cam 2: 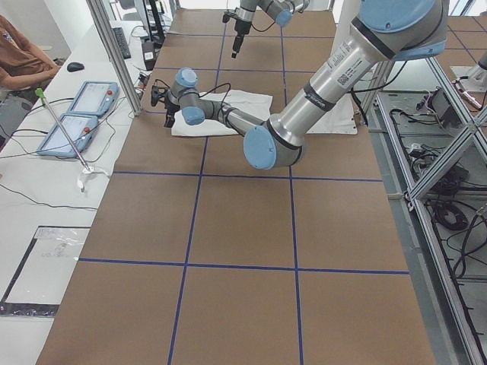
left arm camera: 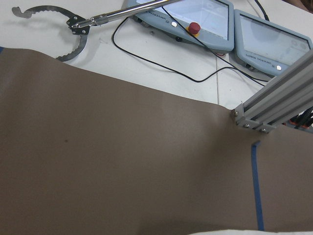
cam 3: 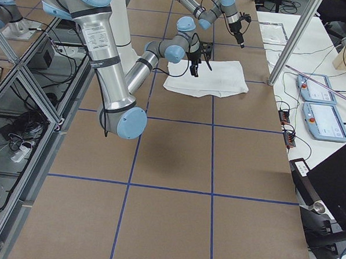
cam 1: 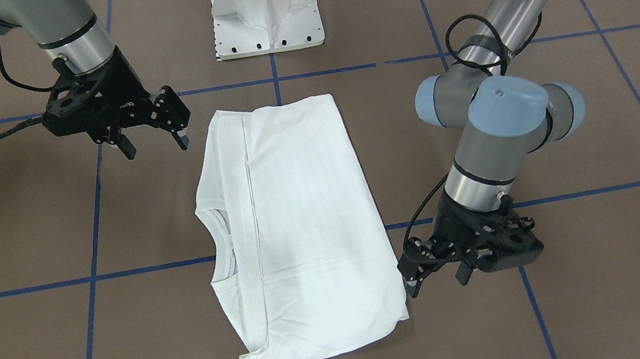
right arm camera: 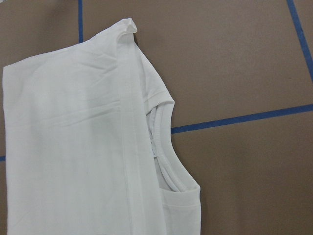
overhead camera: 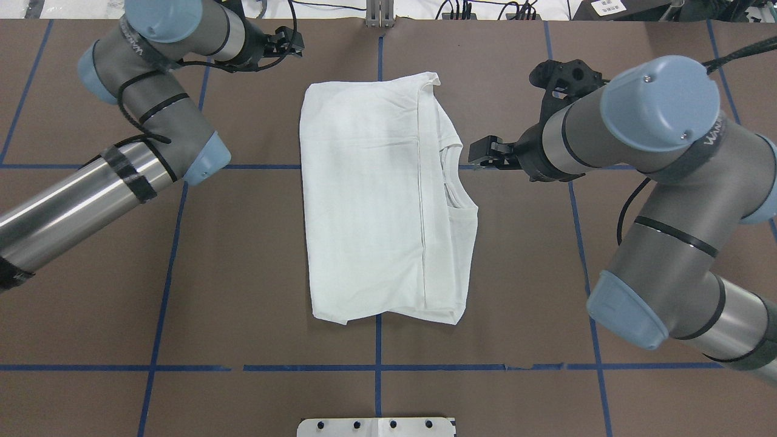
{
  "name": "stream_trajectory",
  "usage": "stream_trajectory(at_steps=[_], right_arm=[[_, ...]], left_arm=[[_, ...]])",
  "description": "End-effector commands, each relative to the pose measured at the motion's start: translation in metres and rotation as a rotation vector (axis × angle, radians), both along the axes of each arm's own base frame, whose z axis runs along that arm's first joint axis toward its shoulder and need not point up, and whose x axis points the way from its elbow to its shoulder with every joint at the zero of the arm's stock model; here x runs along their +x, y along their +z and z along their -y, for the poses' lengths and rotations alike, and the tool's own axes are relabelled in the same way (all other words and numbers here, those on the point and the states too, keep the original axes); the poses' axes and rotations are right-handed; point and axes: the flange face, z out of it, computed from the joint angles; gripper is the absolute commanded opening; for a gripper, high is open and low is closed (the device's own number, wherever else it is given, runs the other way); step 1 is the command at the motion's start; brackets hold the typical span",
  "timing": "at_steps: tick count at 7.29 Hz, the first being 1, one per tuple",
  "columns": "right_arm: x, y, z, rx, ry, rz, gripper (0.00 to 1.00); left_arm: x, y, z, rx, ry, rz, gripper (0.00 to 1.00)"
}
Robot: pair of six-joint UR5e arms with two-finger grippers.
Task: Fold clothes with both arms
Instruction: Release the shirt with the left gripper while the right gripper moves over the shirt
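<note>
The white shirt (cam 1: 301, 226) lies folded into a tall rectangle on the brown table, with its ribbed collar (cam 1: 220, 237) on the side towards my right arm. It also shows in the overhead view (overhead camera: 370, 206) and the right wrist view (right arm camera: 68, 147). No black text shows. My right gripper (cam 1: 155, 145) hovers open and empty beside the shirt's corner nearest the robot base. My left gripper (cam 1: 437, 280) hovers open and empty beside the opposite far corner. Both grippers are apart from the cloth. In the overhead view the left gripper (overhead camera: 290, 44) is at the top left and the right gripper (overhead camera: 485, 156) is near the collar.
The white metal pedestal base (cam 1: 265, 12) stands at the robot's side of the table. Blue tape lines cross the brown table (cam 1: 49, 211). Two teach pendants (left arm camera: 195, 19), a grabber tool (left arm camera: 73, 29) and an aluminium post (left arm camera: 279, 103) are beyond the far edge. A person (cam 2: 23, 53) sits there.
</note>
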Motion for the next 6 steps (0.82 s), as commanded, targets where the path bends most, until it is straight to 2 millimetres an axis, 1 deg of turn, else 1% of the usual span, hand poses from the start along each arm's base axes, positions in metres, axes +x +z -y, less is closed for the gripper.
stream_trajectory(at_steps=[1, 2, 3, 4, 5, 6], right_arm=[[-0.052, 0.000, 0.013, 0.047, -0.008, -0.157, 1.00], [-0.082, -0.004, 0.031, 0.029, -0.014, -0.183, 1.00], [-0.108, -0.001, 0.041, 0.010, -0.028, -0.212, 1.00], [-0.130, 0.001, 0.043, -0.001, -0.045, -0.231, 1.00], [-0.152, 0.002, 0.043, -0.011, -0.067, -0.248, 1.00], [-0.171, 0.004, 0.039, -0.018, -0.087, -0.262, 1.00]], left_arm=[[-0.048, -0.050, -0.079, -0.003, 0.103, -0.043, 1.00], [-0.051, -0.065, -0.093, -0.001, 0.135, -0.059, 1.00], [-0.044, -0.060, -0.111, -0.010, 0.178, -0.072, 1.00], [-0.037, -0.054, -0.128, -0.019, 0.233, -0.089, 1.00], [-0.031, -0.059, -0.141, -0.018, 0.264, -0.103, 1.00], [-0.028, -0.033, -0.158, -0.044, 0.285, -0.084, 1.00]])
